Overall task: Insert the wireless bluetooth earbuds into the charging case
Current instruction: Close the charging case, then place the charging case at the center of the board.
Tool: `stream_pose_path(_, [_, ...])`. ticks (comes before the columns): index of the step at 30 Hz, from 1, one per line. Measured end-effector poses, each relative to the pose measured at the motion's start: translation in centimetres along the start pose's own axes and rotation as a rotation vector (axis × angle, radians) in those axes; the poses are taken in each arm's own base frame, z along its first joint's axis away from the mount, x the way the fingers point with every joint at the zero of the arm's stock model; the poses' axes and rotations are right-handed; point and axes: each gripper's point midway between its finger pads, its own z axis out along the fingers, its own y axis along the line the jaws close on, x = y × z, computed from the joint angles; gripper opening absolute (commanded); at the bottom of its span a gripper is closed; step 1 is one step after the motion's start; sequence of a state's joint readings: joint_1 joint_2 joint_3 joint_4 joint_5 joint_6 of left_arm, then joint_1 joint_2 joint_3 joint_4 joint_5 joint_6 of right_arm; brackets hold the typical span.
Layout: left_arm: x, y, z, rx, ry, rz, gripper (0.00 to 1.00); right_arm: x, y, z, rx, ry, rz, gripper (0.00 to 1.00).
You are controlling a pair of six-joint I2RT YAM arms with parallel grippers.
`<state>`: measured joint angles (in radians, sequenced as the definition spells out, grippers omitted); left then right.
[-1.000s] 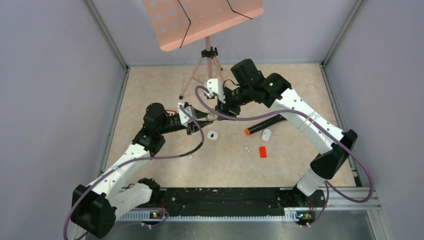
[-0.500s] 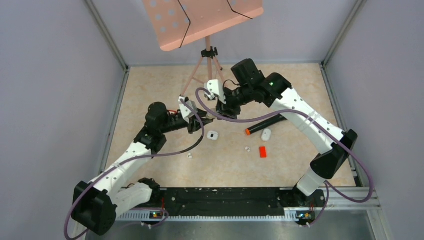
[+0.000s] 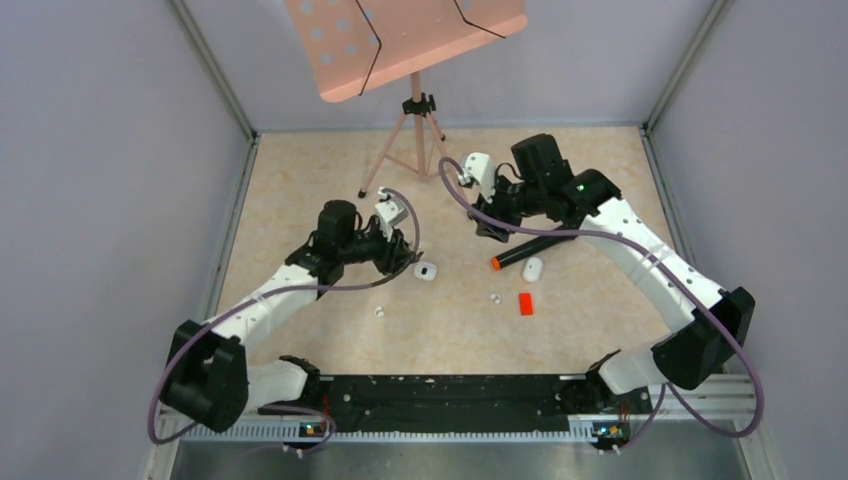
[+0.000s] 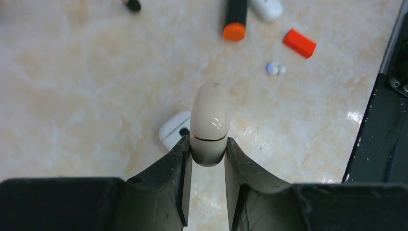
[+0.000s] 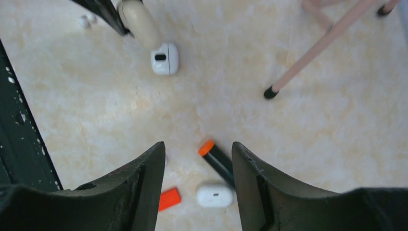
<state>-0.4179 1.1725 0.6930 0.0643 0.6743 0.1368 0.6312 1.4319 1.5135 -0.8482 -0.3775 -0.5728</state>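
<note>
Seemingly on the way down: left gripper (image 4: 208,146) clamped the closed case (image 4: 210,108); right gripper (image 5: 198,150) hung wide, empty; letting go of it seemed due.

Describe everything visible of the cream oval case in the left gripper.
The glossy cream pebble-shaped plastic case looks shut, with a thin gold seam near its gripped end. The left gripper pinches that end between black fingers; its rounded free end points out above a small white case on the tabletop.
</note>
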Motion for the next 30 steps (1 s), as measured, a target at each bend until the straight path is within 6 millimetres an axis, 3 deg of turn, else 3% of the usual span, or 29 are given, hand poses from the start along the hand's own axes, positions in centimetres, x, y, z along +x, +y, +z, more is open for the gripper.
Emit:
stream_pose_path(3, [4.1,1.3,0.5,-0.048,0.165,-0.169,0.0,4.3,0.4,0.8,0.009,0.063,0.11,0.54])
stream_pose_path(7, [6.8,3.5,1.1,-0.133,0.339,-0.358,0.0,7.9,2.9,1.7,-0.034,0.126,0.201,0.54])
stream_pose_path(11, [8.4,6.2,1.3,-0.206,0.447,-0.516,0.0,8.5,3.5,1.8,-0.041,0.129,0.245,0.55])
stream_pose_path(14, [10.4,8.3,0.5,-0.265,0.513,-0.636,0.08,8.6,3.0,1.5,-0.02,0.112,0.252,0.55])
stream_pose_path(17, [12.5,8.9,-0.6,-0.299,0.571,-0.745,0.17,9.8,1.8,1.2,0.021,0.122,0.286,0.53])
stream_pose_path(23, [13.3,7.8,-0.7,-0.265,0.604,-0.828,0.3,13.5,-1.0,0.3,0.142,0.192,0.409,0.53])
stream_pose_path(24, [13.3,7.8,-0.6,-0.264,0.605,-0.831,0.34,14.1,-1.3,0.2,0.159,0.206,0.425,0.53])
stream_pose_path(26, [13.3,7.8,-0.6,-0.268,0.607,-0.831,0.55,15.4,-1.6,0.2,0.181,0.239,0.446,0.53])
stream_pose_path(30, [13.8,8.1,-1.1,-0.311,0.633,-0.831,0.63,17.5,-1.2,0.3,0.184,0.29,0.476,0.52])
